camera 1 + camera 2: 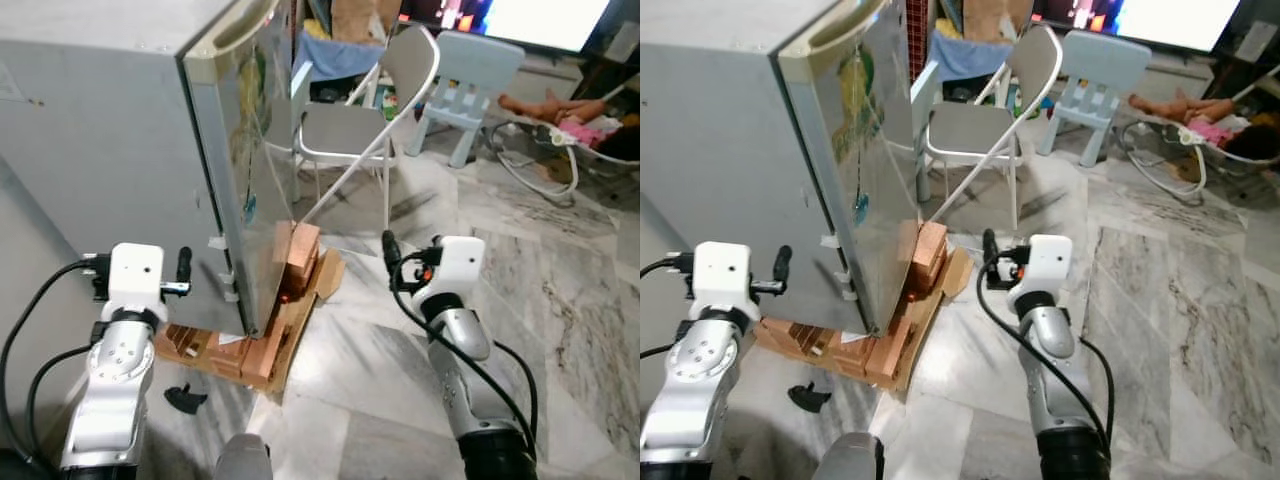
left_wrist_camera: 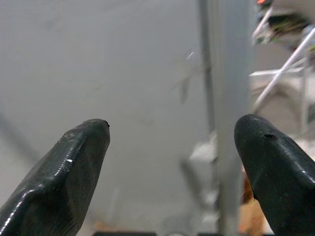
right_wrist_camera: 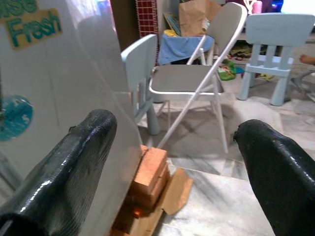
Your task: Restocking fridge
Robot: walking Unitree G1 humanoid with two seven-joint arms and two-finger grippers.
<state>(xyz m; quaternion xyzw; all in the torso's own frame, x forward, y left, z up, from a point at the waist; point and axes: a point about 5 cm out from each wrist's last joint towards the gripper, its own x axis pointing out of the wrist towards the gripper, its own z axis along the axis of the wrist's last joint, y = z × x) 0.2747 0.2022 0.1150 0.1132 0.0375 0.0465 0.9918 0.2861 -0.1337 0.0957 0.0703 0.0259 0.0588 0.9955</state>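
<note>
left eye view: small grey fridge with door shut, propped on bricks and cardboard, probably to keep it off the marble floor.
left gripper: spread wide, empty, aimed at the fridge's side wall near the door edge.
right gripper: wide open too, holding nothing, facing the door front and folding chair.
stock: nothing to load spotted, though background's cluttered.
step: lining up to open the door, by the look of it.

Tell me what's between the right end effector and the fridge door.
Mostly bare marble floor, in the left eye view. The right end effector hovers open beside the fridge door; low down between them are the bricks and cardboard under the fridge.
</note>
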